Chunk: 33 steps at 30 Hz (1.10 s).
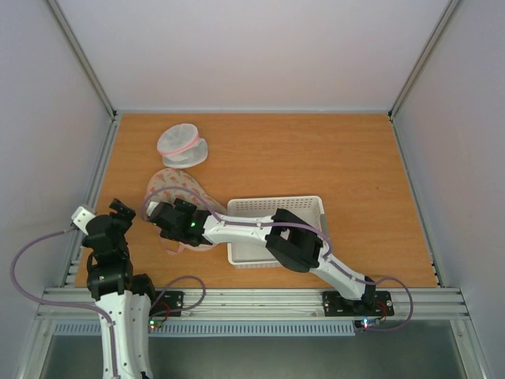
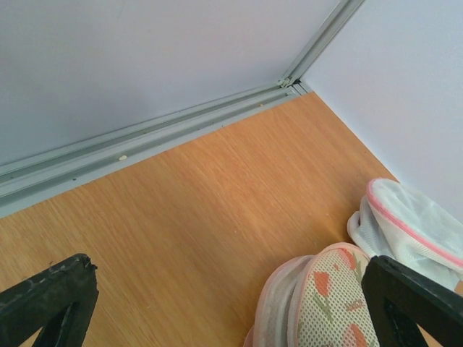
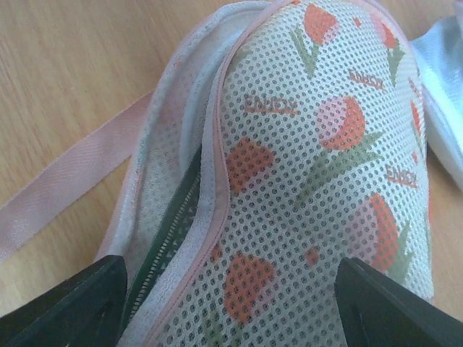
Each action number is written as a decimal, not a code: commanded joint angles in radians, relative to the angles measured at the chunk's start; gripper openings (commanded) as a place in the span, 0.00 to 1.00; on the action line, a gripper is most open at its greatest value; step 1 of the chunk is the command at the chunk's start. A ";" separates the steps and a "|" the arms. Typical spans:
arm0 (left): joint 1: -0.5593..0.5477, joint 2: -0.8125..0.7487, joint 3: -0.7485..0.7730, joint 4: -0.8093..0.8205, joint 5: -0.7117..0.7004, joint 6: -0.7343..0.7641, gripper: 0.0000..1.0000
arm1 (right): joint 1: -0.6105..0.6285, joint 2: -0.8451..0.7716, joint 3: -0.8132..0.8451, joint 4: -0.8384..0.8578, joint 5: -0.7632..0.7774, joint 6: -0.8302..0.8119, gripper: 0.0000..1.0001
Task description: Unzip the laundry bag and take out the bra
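Observation:
The laundry bag [image 1: 175, 186], cream with pink-and-green print, lies at the table's left. In the right wrist view, the bag [image 3: 318, 144] fills the frame. Its pink-trimmed zipper seam gapes, and a dark green strip of the bra [image 3: 165, 235] shows inside. The pink loop strap [image 3: 65, 188] lies on the wood to the left. My right gripper [image 1: 167, 218] is open just above the bag's near lobe, with its fingers [image 3: 65, 311] on either side. My left gripper [image 1: 120, 212] is open and empty left of the bag [image 2: 325, 303].
A small round white mesh pouch [image 1: 183, 147] with a pink rim lies just behind the bag and shows in the left wrist view [image 2: 412, 220]. A white basket [image 1: 308, 207] stands right of the bag, under my right arm. The metal wall rail [image 2: 145, 141] runs along the left.

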 commanded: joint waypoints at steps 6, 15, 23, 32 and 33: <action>0.007 -0.008 -0.016 0.075 0.021 -0.020 0.99 | 0.000 -0.007 0.054 -0.014 0.077 -0.009 0.48; 0.007 0.001 -0.018 0.081 0.041 -0.025 0.99 | -0.006 -0.055 0.073 -0.025 0.071 -0.017 0.23; 0.007 0.026 -0.021 0.080 0.072 -0.035 0.99 | -0.078 -0.089 0.073 -0.043 -0.050 0.022 0.01; 0.007 0.145 -0.039 0.070 0.234 -0.091 0.99 | -0.221 -0.173 0.011 0.006 -0.477 0.079 0.01; 0.006 0.179 -0.039 0.062 0.244 -0.106 0.99 | -0.236 -0.178 0.001 0.013 -0.522 0.081 0.01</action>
